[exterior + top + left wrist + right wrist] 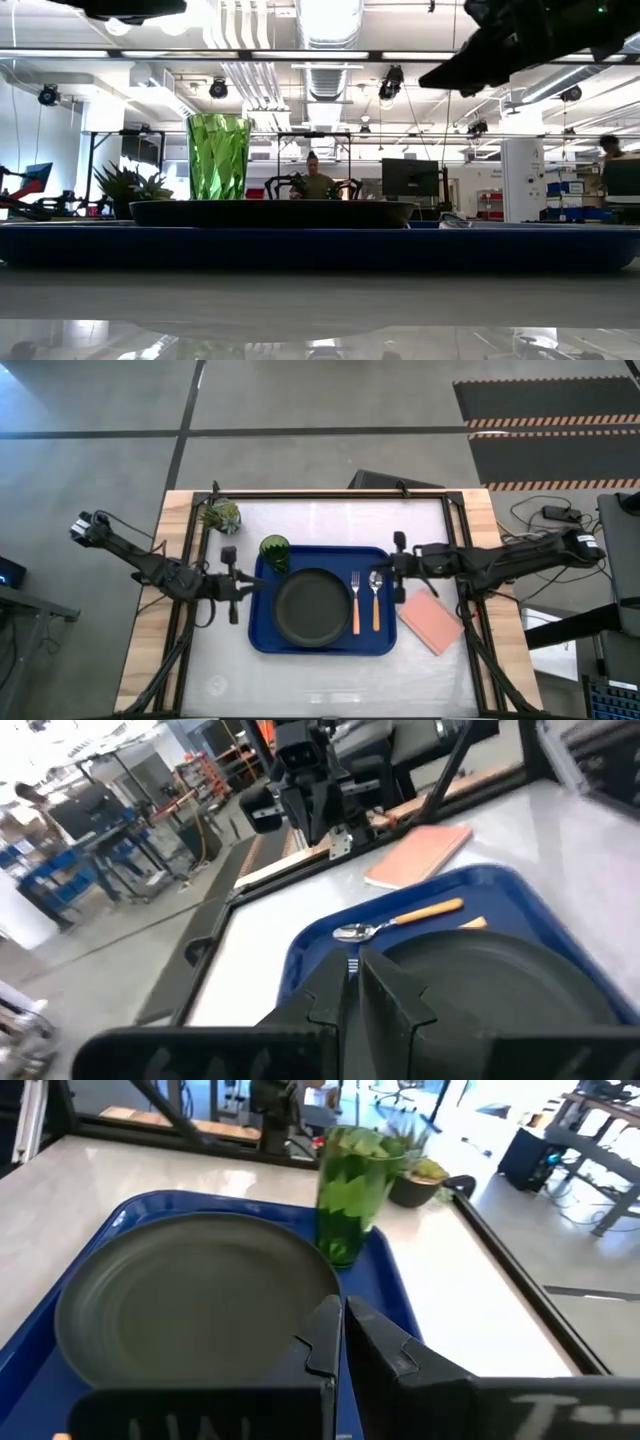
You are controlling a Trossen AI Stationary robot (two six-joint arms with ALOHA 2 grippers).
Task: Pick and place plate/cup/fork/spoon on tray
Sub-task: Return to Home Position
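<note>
Tray [265, 635] taken as landmark. Plate [313, 607] seen at its centre, cup [274, 552] in its far left corner, fork [355, 604] and spoon [376, 600] along its right side. Left gripper [246, 587] held at its left edge, right gripper [392, 566] at its right edge; both closed, nothing held.

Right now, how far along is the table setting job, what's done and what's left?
It looks essentially done. The plate, cup, fork and spoon all sit on the blue tray. Nothing is in hand: the left gripper at the tray's left edge and the right gripper at its right edge are both shut and empty. No tableware remains off the tray; only the arms pulling away seems left.
</note>
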